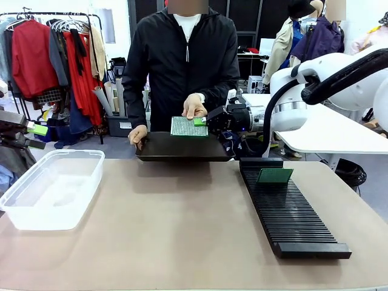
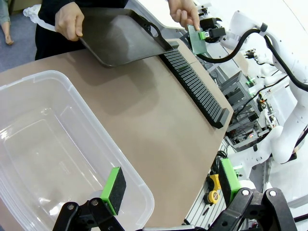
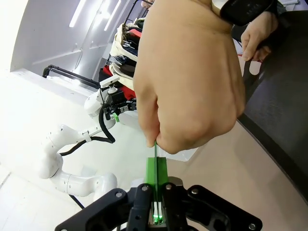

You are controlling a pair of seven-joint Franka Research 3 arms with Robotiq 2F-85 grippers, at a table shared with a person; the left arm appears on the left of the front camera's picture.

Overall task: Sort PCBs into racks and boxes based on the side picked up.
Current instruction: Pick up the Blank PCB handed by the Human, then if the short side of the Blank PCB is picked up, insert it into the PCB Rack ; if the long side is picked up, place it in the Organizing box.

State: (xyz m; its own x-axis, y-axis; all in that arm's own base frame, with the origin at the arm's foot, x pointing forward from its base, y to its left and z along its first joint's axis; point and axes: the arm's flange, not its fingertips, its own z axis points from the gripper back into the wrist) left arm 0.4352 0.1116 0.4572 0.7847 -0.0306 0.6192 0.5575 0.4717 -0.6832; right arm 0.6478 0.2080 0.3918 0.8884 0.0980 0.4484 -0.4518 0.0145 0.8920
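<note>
A person's hand (image 1: 194, 106) holds a speckled pale green PCB (image 1: 189, 126) above the far table edge. My right gripper (image 1: 201, 121) is shut on that board's right edge; in the right wrist view the green pads (image 3: 151, 174) pinch the thin board (image 3: 156, 150) just below the person's fingers (image 3: 192, 72). Another PCB (image 1: 274, 176) stands in a far slot of the black rack (image 1: 291, 212). At the left sits the clear box (image 1: 51, 188), with nothing in it. My left gripper (image 2: 172, 185) hangs open above the box's far left corner, holding nothing.
The person's other hand (image 1: 137, 133) holds a dark brown tray (image 1: 182, 147) tilted over the far edge of the table. Bare tabletop (image 1: 176, 224) lies between box and rack. A clothes rail (image 1: 54, 60) stands behind at the left.
</note>
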